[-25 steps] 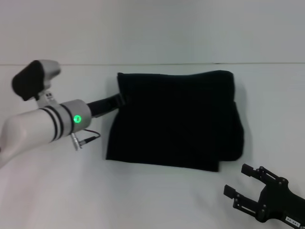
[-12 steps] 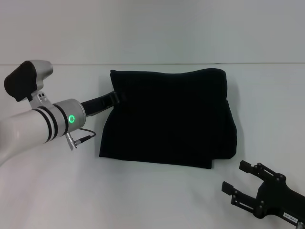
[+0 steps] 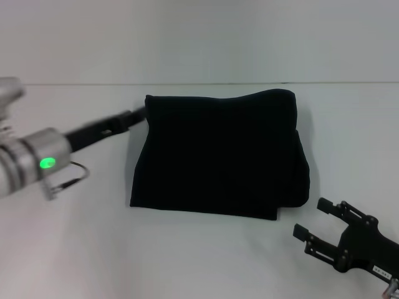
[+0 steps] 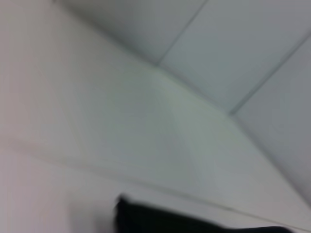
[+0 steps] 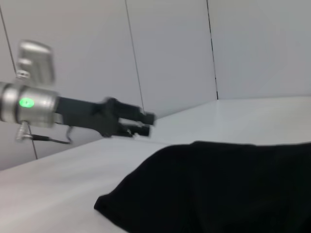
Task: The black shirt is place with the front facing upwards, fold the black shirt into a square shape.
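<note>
White table (image 3: 199,261), pale wall behind. Shirt (image 3: 218,156) lies mid-table, folded to rough square, print hidden. Left gripper (image 3: 134,115) just off its far-left corner, fingers parted, holding nothing. Right gripper (image 3: 318,221) parked near, spread, empty. Folding looks finished.

Even, diffuse light falls on the matte white tabletop (image 3: 206,255), without glare. The folded black soft-fabric shirt (image 3: 218,156) reads as a near-featureless dark mass, with faint shadow along its 9 o'clock edge. The left gripper (image 3: 128,117) is motion-smeared; the left wrist view is blurred throughout.
</note>
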You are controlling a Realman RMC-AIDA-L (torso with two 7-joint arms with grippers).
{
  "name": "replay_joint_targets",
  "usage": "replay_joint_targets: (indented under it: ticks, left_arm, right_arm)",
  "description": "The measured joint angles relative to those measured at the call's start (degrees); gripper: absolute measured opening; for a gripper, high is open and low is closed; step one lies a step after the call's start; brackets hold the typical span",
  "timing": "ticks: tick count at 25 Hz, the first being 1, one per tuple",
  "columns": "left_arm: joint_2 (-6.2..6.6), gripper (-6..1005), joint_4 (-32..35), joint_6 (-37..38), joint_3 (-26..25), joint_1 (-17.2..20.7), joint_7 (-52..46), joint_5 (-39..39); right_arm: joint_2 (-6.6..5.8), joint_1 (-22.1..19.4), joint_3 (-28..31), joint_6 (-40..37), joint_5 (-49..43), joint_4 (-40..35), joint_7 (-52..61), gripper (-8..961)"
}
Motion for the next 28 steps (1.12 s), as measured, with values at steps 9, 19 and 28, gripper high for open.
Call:
replay_joint_targets:
  ticks: [9, 19, 28]
  left_arm:
    - [1.15, 568, 6.85, 33.66, -5.33, 12.95, 34.82, 1.95]
    - [-0.12, 952, 1.46, 32.36, -5.35, 16.26, 38.49, 11.02]
    - [-0.22, 953, 1.4, 32.63, -5.37, 16.12, 39.58, 10.95]
  right_arm:
    - [0.18, 3.12, 0.35, 2.43, 0.0, 0.5, -3.05, 835]
    - [0.26, 4.9, -0.16, 7.48, -0.43, 4.97, -8.13, 836]
    - [0.27, 4.29, 0.1, 7.51, -0.25, 5.66, -8.22, 836]
